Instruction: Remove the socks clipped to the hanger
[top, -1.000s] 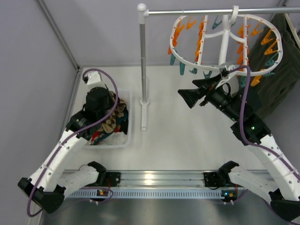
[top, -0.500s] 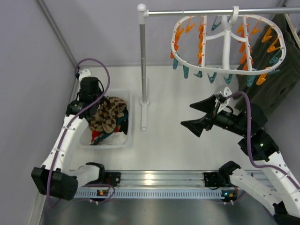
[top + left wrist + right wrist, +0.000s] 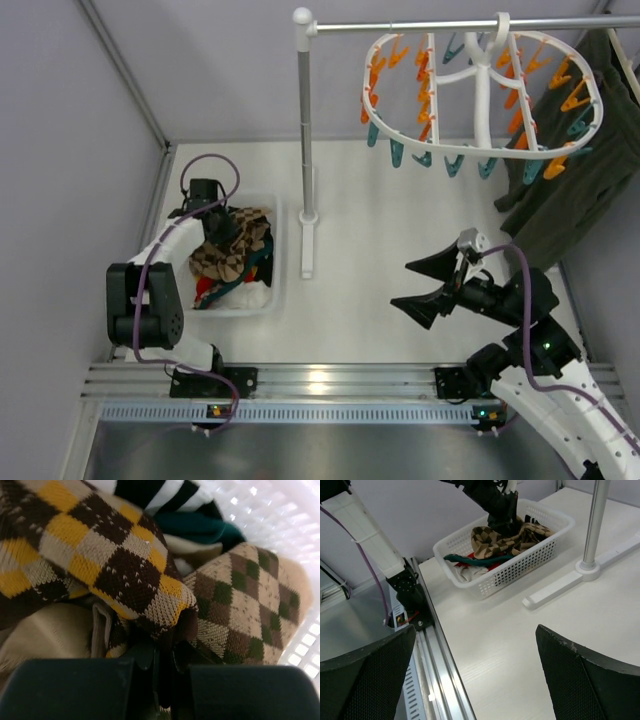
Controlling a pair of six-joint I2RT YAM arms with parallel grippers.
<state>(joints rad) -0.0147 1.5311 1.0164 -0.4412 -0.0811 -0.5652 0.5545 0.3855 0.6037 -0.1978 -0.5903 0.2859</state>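
Note:
The white oval hanger [image 3: 480, 90] hangs from the rail at the top right with orange and teal clips; I see no socks on it. The brown and tan argyle socks [image 3: 235, 255] lie piled in the white basket [image 3: 277, 262]. They also show in the left wrist view [image 3: 125, 575] and the right wrist view [image 3: 505, 540]. My left gripper [image 3: 215, 228] is down in the basket, its jaws nearly together [image 3: 162, 652] with a dark brown sock cuff pinched at the tips. My right gripper [image 3: 425, 285] is wide open and empty [image 3: 476, 630] above bare table.
The grey metal pole rack [image 3: 304, 130] stands mid-table, its foot beside the basket [image 3: 520, 565]. A dark green garment [image 3: 570, 180] hangs at the far right. Teal, red and black socks lie under the argyle ones. The aluminium rail [image 3: 320, 380] runs along the near edge.
My right arm has drawn back from the hanger toward the near edge, still open. My left arm has folded back and its gripper has come down onto the socks in the basket.

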